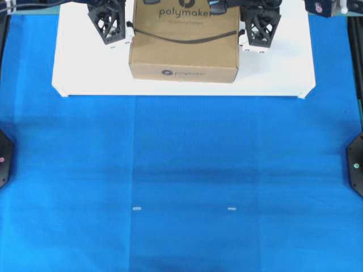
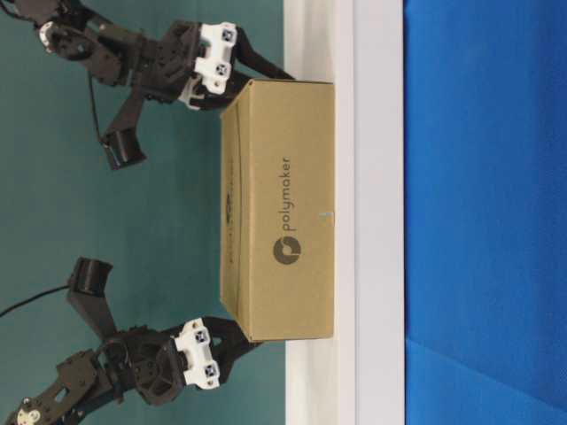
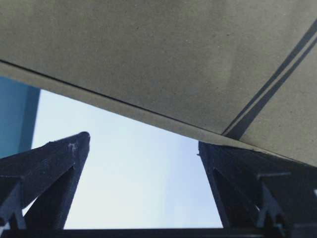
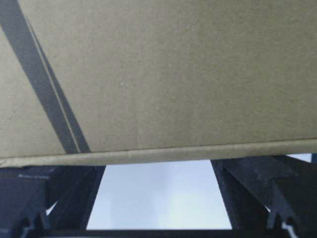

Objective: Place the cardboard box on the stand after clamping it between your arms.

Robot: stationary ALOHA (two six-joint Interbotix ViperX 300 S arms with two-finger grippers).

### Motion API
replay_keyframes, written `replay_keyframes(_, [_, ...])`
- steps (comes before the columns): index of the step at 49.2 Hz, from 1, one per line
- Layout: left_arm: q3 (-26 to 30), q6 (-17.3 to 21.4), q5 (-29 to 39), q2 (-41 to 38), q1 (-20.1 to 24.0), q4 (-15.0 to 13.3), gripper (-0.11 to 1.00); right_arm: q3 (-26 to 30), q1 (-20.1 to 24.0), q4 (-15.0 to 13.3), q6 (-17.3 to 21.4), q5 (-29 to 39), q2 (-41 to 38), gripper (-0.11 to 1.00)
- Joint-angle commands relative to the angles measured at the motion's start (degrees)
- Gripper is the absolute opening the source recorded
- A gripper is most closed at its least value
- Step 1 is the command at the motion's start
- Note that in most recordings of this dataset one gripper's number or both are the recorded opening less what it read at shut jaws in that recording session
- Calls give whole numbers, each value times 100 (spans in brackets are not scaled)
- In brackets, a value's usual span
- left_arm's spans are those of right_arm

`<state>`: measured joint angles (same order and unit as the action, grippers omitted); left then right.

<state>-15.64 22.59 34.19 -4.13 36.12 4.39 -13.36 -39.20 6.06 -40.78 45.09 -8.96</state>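
Observation:
The brown cardboard box (image 1: 182, 48) with the dark "polymaker" logo stands over the back middle of the white stand (image 1: 85, 79); whether it rests on the stand I cannot tell. My left gripper (image 1: 110, 25) is against its left side and my right gripper (image 1: 261, 28) against its right side, both open with nothing between the fingers. From table level the cardboard box (image 2: 279, 212) sits between the left gripper (image 2: 221, 350) and the right gripper (image 2: 244, 66). The wrist views show the box's cardboard beside the open left gripper (image 3: 142, 140) and right gripper (image 4: 157, 166), with white stand below.
Blue cloth (image 1: 181, 181) covers the table in front of the stand. Two small white marks (image 1: 136, 208) (image 1: 231, 208) lie on the cloth near the front. Black arm bases (image 1: 4, 158) (image 1: 356, 164) stand at the left and right table edges.

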Motion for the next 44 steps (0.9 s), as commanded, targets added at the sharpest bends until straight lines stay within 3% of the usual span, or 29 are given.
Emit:
replay_keyframes(1, [79, -141, -422, 105, -246, -114, 87, 141, 220, 290, -35, -404, 53, 98])
replay_keyframes(26, [-325, -114, -422, 334, 79, -114, 87, -360, -281, 255, -149, -554, 237, 98])
replay_keyframes(44, [-914, 229, -422, 879, 316, -114, 87, -932, -642, 272, -149, -738, 756, 98])
